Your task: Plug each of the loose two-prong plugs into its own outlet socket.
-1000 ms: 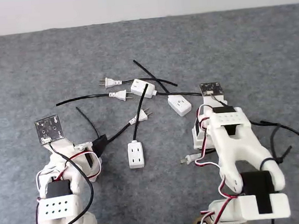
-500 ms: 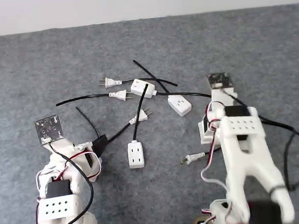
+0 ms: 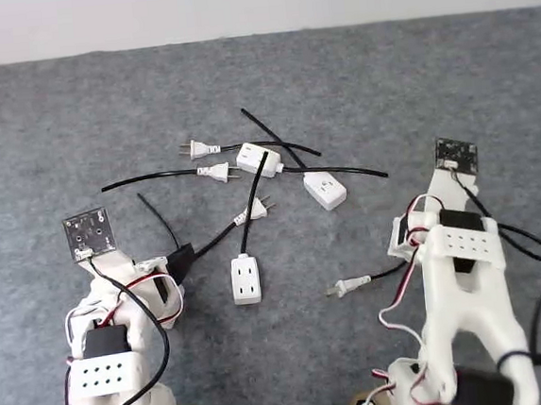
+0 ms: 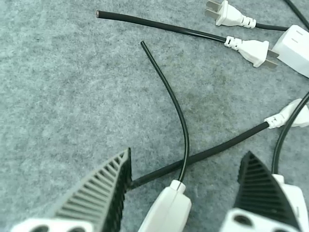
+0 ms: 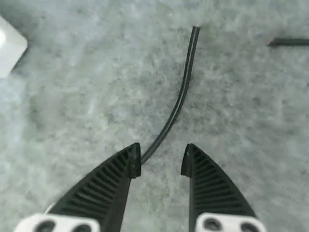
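1. Left gripper [image 4: 188,154] is released, its fingers spread wide, hanging low over the grey carpet [image 3: 449,73].
2. Right between those fingers lies a white cable-end piece [image 4: 166,211] on a thin black cable [image 4: 174,101]. Plug or socket, I cannot tell. A thicker cable [image 4: 217,147] crosses the thin one just past it and runs off to the middle plug [image 4: 289,113].
3. Right gripper [image 5: 161,147]: fingers parted by a narrow gap, nothing clamped. A black twin cable [image 5: 181,92] lies on the carpet, running from beside one fingertip out to its cut end.
4. Plugs now: all loose on the carpet, none seated. The far plug [image 3: 200,150] and the second plug [image 3: 216,172] lie close together at the far side. The near plug [image 3: 349,287] sits just beside the right arm [image 3: 457,281].
5. Sockets: the far socket [image 3: 258,159] is just beside the second plug's prongs. The middle socket [image 3: 325,189] is near it, towards the right arm. The near socket [image 3: 246,279] lies between the two arms, slots facing up.
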`<state>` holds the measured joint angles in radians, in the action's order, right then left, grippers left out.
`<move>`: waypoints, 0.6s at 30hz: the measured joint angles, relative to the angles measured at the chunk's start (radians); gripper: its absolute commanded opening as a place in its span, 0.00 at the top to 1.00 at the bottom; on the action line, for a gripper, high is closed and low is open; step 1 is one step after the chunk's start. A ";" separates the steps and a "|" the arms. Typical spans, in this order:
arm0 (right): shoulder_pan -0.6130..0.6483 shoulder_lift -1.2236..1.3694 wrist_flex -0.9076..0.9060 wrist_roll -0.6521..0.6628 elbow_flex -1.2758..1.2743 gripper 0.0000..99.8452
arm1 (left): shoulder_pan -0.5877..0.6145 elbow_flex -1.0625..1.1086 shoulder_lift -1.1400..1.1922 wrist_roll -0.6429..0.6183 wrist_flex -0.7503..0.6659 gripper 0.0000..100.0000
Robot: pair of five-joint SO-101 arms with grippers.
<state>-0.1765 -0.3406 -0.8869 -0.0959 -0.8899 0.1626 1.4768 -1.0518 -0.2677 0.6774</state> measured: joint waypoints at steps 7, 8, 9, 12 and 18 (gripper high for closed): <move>0.000 0.166 0.068 -0.003 0.038 0.85 | 0.003 0.000 0.000 0.000 0.000 0.67; 0.000 0.193 0.068 -0.003 0.054 0.85 | 0.005 0.000 0.000 0.000 0.000 0.67; 0.000 0.219 0.055 -0.003 0.075 0.85 | 0.005 0.000 0.000 0.000 0.000 0.67; 0.000 0.282 0.014 -0.003 0.143 0.85 | 0.005 0.000 0.000 0.000 0.000 0.67; -0.005 0.350 -0.014 -0.005 0.212 0.99 | 0.005 0.000 0.000 0.000 0.000 0.67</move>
<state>-0.1811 0.0092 -0.9007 -0.1005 -0.6782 0.1672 1.4768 -1.0518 -0.2677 0.6774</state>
